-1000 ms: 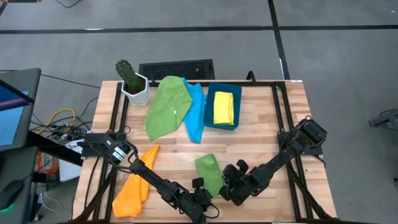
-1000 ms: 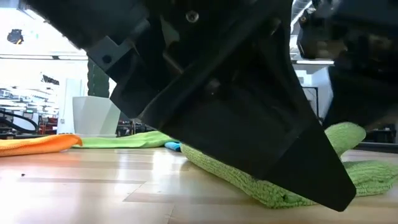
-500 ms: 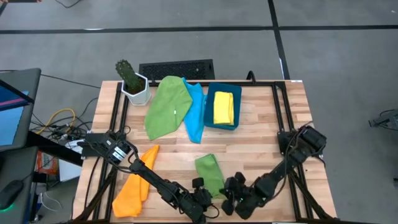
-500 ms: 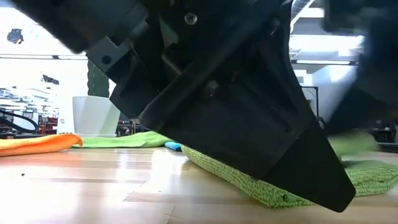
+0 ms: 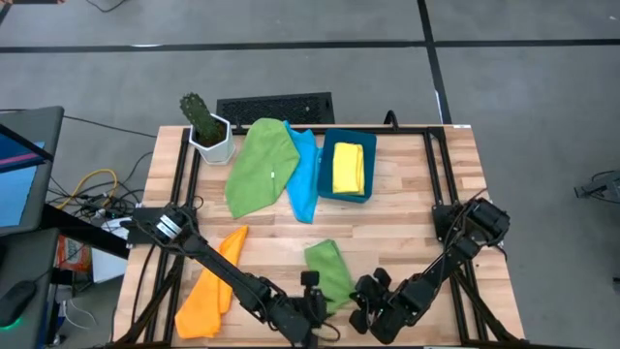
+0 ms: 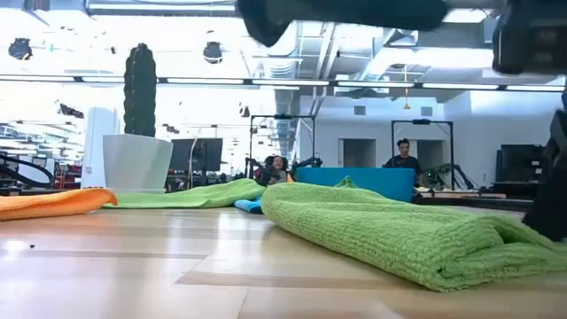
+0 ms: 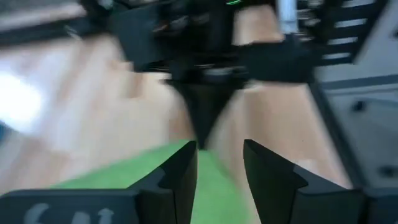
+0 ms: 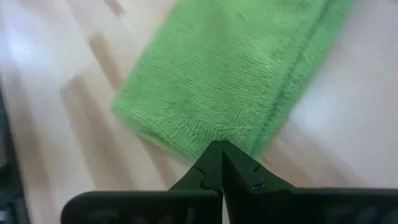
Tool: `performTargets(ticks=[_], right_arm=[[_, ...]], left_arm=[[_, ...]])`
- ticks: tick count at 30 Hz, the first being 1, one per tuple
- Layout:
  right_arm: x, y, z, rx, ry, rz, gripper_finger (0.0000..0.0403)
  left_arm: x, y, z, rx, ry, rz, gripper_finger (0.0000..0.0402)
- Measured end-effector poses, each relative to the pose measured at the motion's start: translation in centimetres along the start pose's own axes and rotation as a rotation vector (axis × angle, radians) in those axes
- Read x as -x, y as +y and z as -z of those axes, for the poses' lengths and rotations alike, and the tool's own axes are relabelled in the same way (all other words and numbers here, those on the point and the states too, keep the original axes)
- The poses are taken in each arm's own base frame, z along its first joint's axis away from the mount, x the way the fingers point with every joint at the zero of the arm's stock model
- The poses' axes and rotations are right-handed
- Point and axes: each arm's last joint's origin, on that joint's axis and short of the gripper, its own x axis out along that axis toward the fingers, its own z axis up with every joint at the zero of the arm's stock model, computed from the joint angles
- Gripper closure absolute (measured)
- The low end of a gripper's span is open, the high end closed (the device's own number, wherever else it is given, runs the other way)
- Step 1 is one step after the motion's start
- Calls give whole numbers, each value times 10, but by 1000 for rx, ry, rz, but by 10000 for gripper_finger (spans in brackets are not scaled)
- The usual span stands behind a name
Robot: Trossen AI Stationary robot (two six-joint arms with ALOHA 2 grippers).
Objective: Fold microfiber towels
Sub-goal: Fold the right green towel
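One yellow towel [image 5: 348,167] lies in the blue bin [image 5: 325,184].

two green towels [image 5: 327,272] [image 5: 260,165], one blue towel [image 5: 304,179], one orange towel [image 5: 212,284], one yellow towel [image 5: 348,167], one bin [image 5: 325,184], one cactus [image 5: 199,113]

One camera looks straight down; one sits level on the wooden tabletop [image 6: 133,275] — both share the folded green microfiber towel [image 5: 329,273], which each wrist camera views close beyond its gripper.
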Motion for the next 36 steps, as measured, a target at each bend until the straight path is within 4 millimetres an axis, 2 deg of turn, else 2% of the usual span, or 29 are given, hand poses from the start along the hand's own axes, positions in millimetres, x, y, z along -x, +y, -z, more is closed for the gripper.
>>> performTargets(ticks=[3, 6, 9, 11, 16, 22, 26, 29, 36], right_arm=[[12, 11, -2, -41, -50, -47, 383], [24, 20, -1, -91, -98, -80, 381], [33, 31, 0, -121, -176, -123, 378], [32, 35, -1, -134, -203, -140, 378], [20, 30, -4, -126, -190, -96, 385], [9, 22, -3, -114, -152, -58, 377], [-8, 18, 3, -109, -66, -30, 379], [-17, 16, 10, -121, 8, -19, 384], [-12, 15, 6, -132, 55, -13, 377]], left_arm=[[-5, 9, -1, -44, 10, -43, 278], [-18, 22, 6, -16, 78, 85, 278], [-30, 41, 15, -25, 141, 109, 278], [-36, 54, 14, -45, 146, 98, 278], [-50, 84, 12, -82, 181, 135, 278], [-62, 117, 29, -80, 266, 167, 278], [-63, 125, 46, -58, 321, 199, 278], [-63, 126, 49, -62, 330, 201, 278], [-62, 128, 49, -74, 338, 207, 278]])
